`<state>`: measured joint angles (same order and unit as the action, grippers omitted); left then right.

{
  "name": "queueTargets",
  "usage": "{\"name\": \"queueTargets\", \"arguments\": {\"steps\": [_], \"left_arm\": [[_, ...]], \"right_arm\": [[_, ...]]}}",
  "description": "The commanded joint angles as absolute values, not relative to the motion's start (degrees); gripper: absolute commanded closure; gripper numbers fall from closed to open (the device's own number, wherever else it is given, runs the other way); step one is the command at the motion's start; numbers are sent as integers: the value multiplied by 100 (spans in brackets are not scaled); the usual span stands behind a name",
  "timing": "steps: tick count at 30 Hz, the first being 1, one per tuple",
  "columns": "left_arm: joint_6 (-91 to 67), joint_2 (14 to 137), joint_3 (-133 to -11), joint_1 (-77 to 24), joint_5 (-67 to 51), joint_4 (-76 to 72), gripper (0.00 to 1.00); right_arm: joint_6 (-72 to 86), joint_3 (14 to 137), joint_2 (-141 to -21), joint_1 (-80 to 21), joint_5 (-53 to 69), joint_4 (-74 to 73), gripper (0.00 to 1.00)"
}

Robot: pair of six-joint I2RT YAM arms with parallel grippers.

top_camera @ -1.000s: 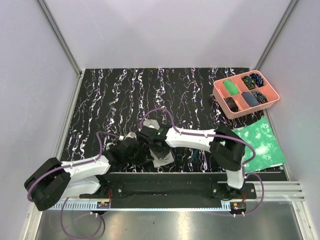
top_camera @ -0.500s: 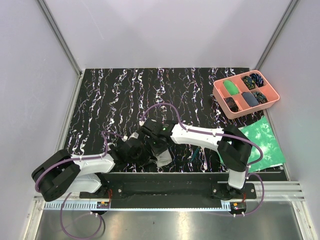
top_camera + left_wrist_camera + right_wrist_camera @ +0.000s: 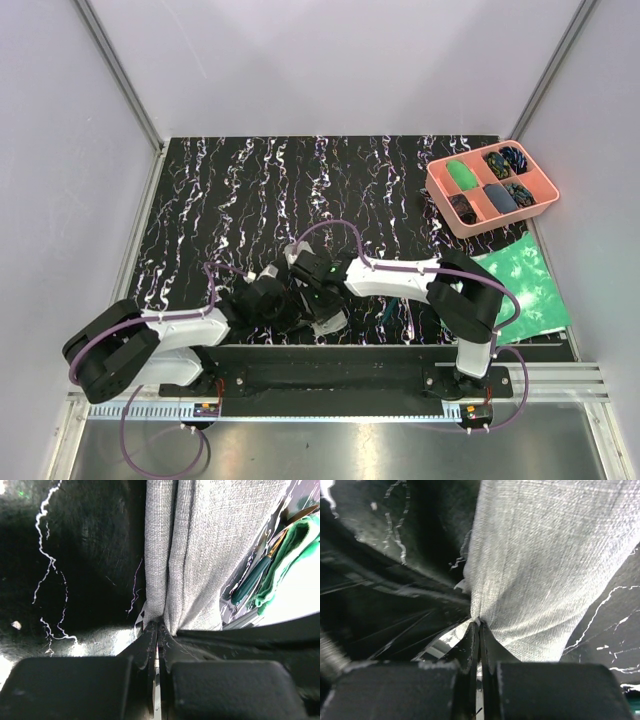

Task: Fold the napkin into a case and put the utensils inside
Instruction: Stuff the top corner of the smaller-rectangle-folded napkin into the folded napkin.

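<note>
The grey napkin (image 3: 333,322) lies bunched near the table's front edge, mostly hidden under both arms in the top view. My left gripper (image 3: 157,624) is shut on a folded edge of the napkin (image 3: 192,555), which hangs in long pleats. My right gripper (image 3: 479,622) is shut on another edge of the napkin (image 3: 545,565). From above, the left gripper (image 3: 283,308) and right gripper (image 3: 314,300) sit close together over the cloth. The utensils (image 3: 388,312) lie just right of the napkin; a teal handle (image 3: 251,579) and a brownish handle (image 3: 301,514) show in the left wrist view.
A green-and-white mottled sheet (image 3: 515,285) lies at the right, its folded edge (image 3: 292,542) next to the utensils. A pink compartmented tray (image 3: 491,187) with small items stands at the back right. The black marbled mat (image 3: 260,190) ends at the metal front rail (image 3: 330,352).
The left jaws stayed shut on the napkin. The right gripper barely moved and stayed beside the left one, still shut on the cloth.
</note>
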<state>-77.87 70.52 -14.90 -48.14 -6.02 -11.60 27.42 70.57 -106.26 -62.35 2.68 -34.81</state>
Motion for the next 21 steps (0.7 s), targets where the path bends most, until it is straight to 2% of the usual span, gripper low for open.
{"name": "queueTargets", "arguments": {"steps": [1,4,9,13,21], "left_arm": [[-7612,6742,-1547,-4834,-449,-976,96],[-7384,6250,-1634,-4703,-150,-564,89],[-6663,5590,-1986,-3852,-280,-18,68],[-6136,5923,-2512,-2973,-1044,-131,70],[-6231,7557,-3015,-2848,-1730,-1263,75]], "right_arm": [[2874,6830,-10450,-6082,404,-3156,100],[2892,6654,-10371,-6012,527,-2936,100],[2927,6530,-10318,-5968,791,-2646,100],[2971,6530,-10327,-5933,817,-2540,100],[3050,6504,-10301,-5775,861,-2400,100]]}}
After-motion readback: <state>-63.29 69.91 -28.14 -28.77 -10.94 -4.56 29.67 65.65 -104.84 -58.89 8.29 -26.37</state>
